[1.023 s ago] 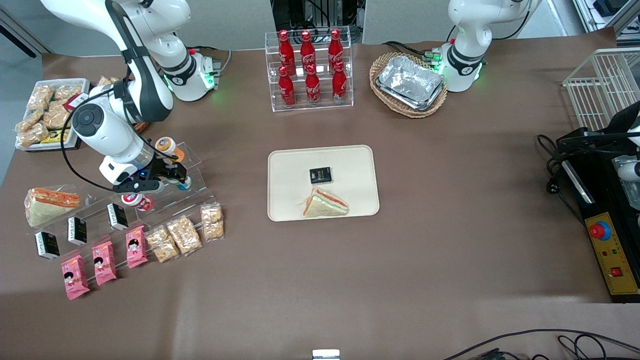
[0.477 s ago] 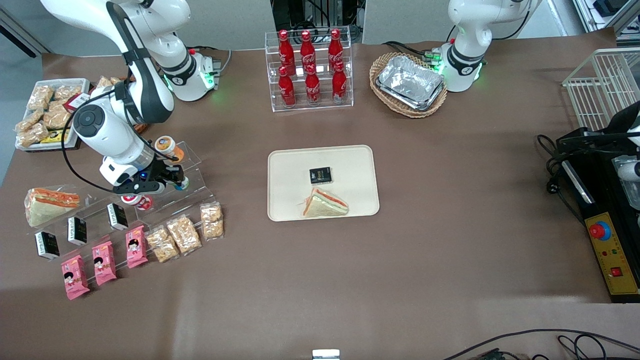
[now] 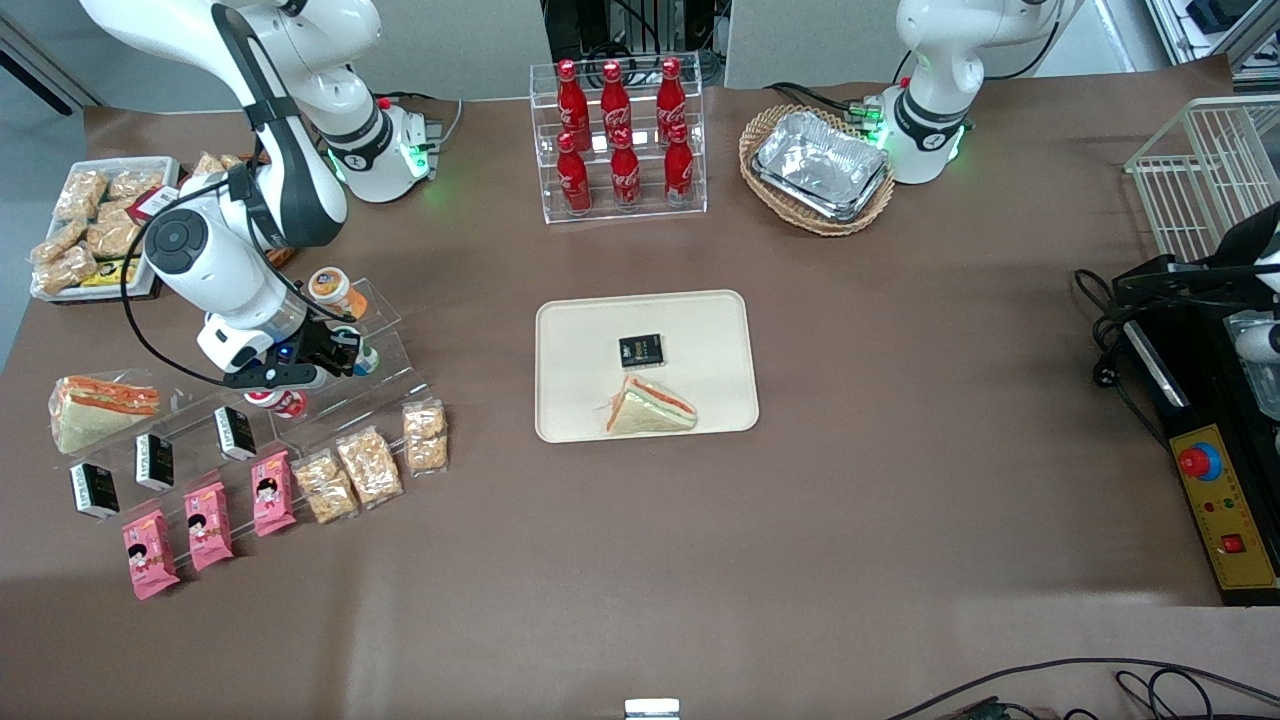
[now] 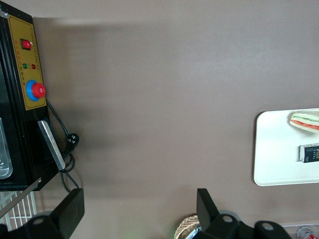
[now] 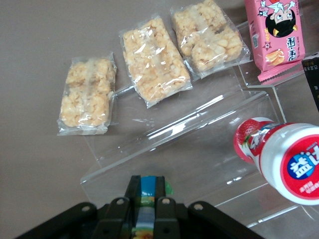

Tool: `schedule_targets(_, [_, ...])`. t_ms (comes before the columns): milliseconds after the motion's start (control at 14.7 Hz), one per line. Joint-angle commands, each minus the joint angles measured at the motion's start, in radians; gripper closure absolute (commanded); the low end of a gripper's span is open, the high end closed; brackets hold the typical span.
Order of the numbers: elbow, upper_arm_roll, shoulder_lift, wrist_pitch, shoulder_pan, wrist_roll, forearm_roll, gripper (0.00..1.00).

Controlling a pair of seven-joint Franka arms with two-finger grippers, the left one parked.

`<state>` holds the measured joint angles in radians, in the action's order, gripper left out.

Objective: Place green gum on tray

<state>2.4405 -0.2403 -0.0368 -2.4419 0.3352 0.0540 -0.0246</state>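
Observation:
The green gum point(image 5: 148, 200) is a small bottle with a blue-green label, pinched between my two black fingers. My gripper point(image 5: 148, 188) is shut on it just above the clear acrylic stand point(image 5: 199, 149). From the front, the gripper point(image 3: 345, 355) hangs over the stand at the working arm's end of the table, and the gum's green lid point(image 3: 366, 358) pokes out beside it. The cream tray point(image 3: 580, 330) lies mid-table, well apart from the gripper, and holds a sandwich point(image 3: 650, 408) and a small black packet point(image 3: 641, 349).
A red-lidded strawberry bottle point(image 5: 289, 164) lies on the stand close to the gripper, and an orange-lidded bottle point(image 3: 328, 284) stands on its upper step. Cracker packs point(image 3: 370, 463), pink snack packs point(image 3: 205, 520) and black packets point(image 3: 155, 460) lie nearer the front camera. A cola bottle rack point(image 3: 620, 135) stands farther back.
The gripper, with the gum in it, has hardly moved. The tray and its contents are unmoved.

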Motion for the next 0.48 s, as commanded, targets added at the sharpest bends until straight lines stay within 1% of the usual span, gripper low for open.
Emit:
schedule_targets(0, [0.008,-0.004,-0.002,0.007,-0.001,0.009,-0.003,0.72])
schedule_targets(68, [0.006,-0.004,-0.002,0.007,-0.001,0.010,-0.003,0.49])
schedule_targets(136, [0.006,-0.004,-0.002,0.007,-0.002,0.009,-0.005,0.17])
schedule_targets(205, [0.003,-0.005,-0.003,0.007,-0.002,0.009,-0.011,0.00])
schedule_targets(409, [-0.037,-0.010,-0.037,0.011,-0.004,0.003,-0.011,0.00])
